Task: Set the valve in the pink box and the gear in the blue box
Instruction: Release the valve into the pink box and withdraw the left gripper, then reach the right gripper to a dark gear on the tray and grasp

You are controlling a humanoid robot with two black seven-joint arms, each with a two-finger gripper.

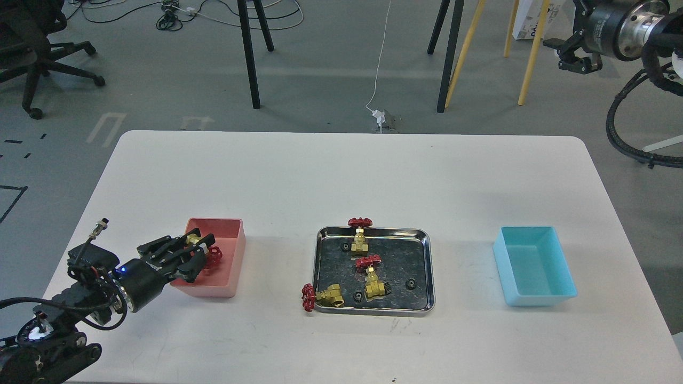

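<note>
One valve [205,255] is clenched in the left end effector [200,253] over the pink box [229,266]; releasing comes next, by the look of it. Three valves and small gears lie in the steel tray [427,266]. Blue box [560,296] sits apart on open worktop [341,176]. Right end effector [576,56] raised, grip unclear.

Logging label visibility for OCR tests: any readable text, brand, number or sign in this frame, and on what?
None can be read.
White carton on the floor at the top right: dark print, cut off and too blurred to read.
Left gripper, valve, pink box, blue box, steel tray, table: no lettering visible.
Floor tape marks at the left: shapes, not characters.
</note>
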